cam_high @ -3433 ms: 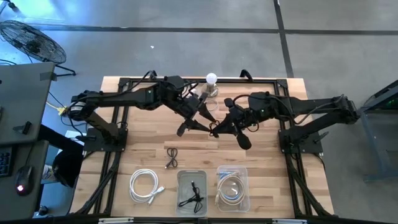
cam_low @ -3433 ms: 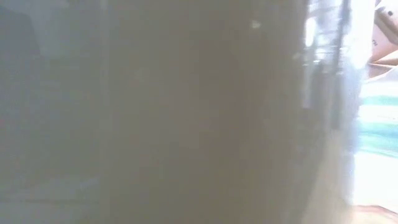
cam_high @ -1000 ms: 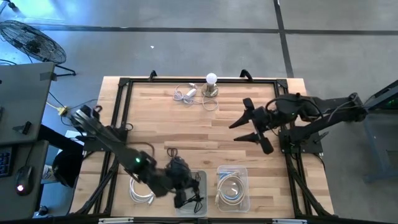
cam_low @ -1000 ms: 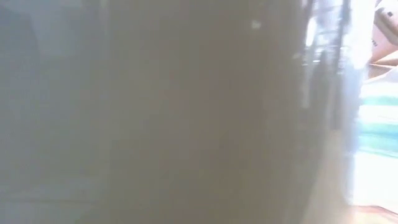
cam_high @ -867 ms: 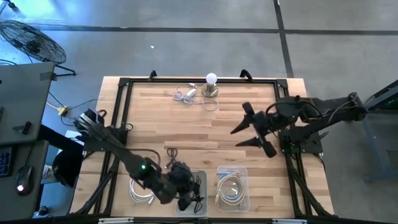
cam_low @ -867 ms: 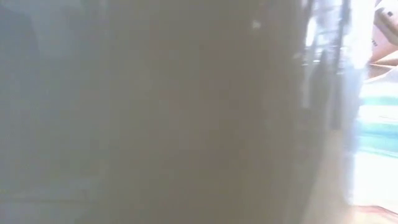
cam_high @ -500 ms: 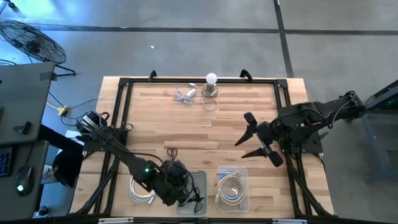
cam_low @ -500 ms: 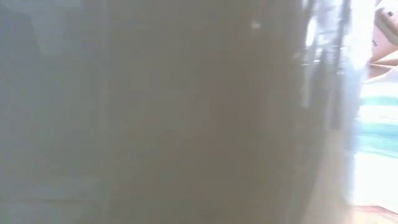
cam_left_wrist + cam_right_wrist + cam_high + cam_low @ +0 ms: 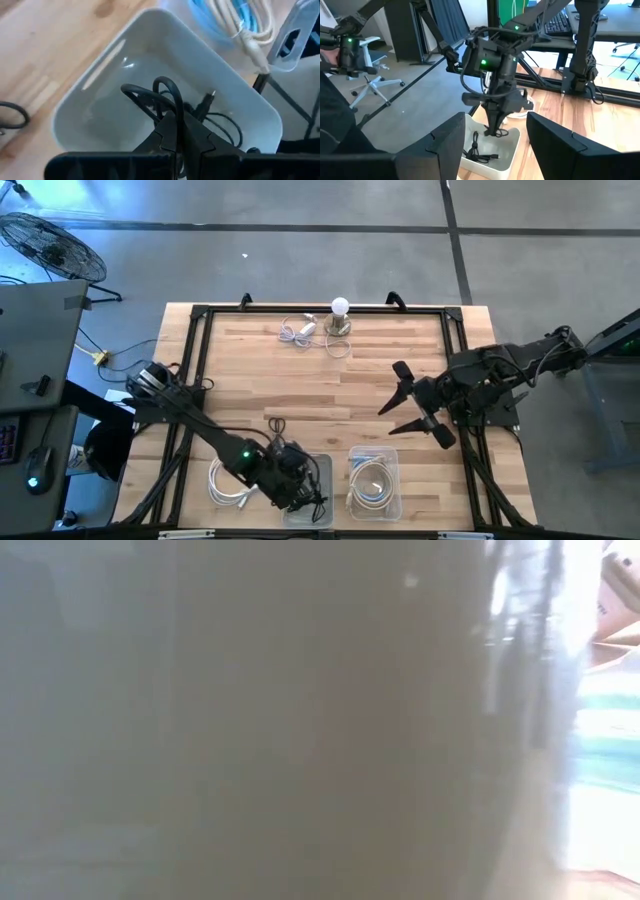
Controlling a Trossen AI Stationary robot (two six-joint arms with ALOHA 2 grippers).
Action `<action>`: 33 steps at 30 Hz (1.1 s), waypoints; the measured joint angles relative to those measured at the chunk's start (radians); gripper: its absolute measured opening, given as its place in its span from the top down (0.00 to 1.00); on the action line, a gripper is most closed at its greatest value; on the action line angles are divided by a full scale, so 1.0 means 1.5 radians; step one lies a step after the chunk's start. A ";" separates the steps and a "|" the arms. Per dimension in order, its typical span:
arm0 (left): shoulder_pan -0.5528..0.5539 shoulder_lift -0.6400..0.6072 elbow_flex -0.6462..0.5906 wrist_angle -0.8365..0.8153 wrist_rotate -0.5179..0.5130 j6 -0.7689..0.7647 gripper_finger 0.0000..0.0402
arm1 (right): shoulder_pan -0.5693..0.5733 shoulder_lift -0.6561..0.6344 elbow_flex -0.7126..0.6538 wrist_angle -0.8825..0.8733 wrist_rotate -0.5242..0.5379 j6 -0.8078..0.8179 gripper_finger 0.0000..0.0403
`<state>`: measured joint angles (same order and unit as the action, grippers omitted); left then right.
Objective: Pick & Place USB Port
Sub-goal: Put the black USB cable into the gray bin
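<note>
1. Left gripper is held above the middle clear bin at the table's near edge, fingers pressed together on a loop of the black USB cable.
2. Another black cable, plug included, lies coiled on the bin floor.
3. Right gripper hangs over the table's right side, fingers spread wide, holding nothing.
4. Right-hand bin contains a white cable.
</note>
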<state>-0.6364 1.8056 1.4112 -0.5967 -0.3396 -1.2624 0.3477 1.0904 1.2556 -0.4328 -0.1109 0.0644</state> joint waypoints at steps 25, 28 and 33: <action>0.076 0.030 0.001 0.078 0.165 0.146 0.82 | 0.000 0.000 0.000 -0.044 0.003 -0.014 0.49; 0.083 0.024 0.001 0.038 0.183 0.149 0.77 | 0.000 0.000 0.000 -0.048 0.003 -0.014 0.49; 0.114 0.010 0.001 -0.079 0.285 0.158 0.72 | 0.000 0.000 0.000 -0.049 0.002 -0.014 0.49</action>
<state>-0.4648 1.8205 1.4122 -0.7154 0.0879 -1.0251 0.3477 1.0904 1.2556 -0.5061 -0.1074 0.0433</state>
